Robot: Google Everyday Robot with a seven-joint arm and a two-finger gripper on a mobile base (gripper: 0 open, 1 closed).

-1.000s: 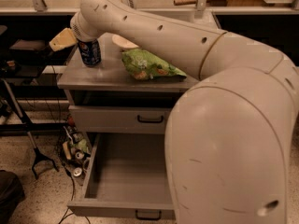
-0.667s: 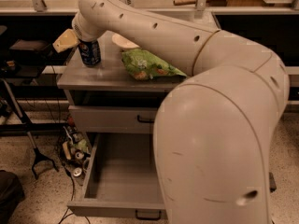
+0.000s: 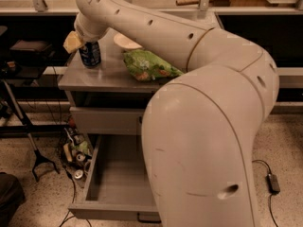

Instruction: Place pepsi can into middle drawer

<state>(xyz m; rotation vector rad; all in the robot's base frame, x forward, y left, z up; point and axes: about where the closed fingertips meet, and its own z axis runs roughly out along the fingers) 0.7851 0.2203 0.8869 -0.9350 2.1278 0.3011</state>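
text: none readable | hand (image 3: 81,45): at pepsi can (image 3: 90,55)

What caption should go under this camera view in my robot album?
Robot's gripper at the pepsi can on the cabinet top, with the middle drawer open below.

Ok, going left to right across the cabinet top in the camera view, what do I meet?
The pincer at the small blue pepsi can → pale round dish → crumpled green snack bag, all above the open grey middle drawer.
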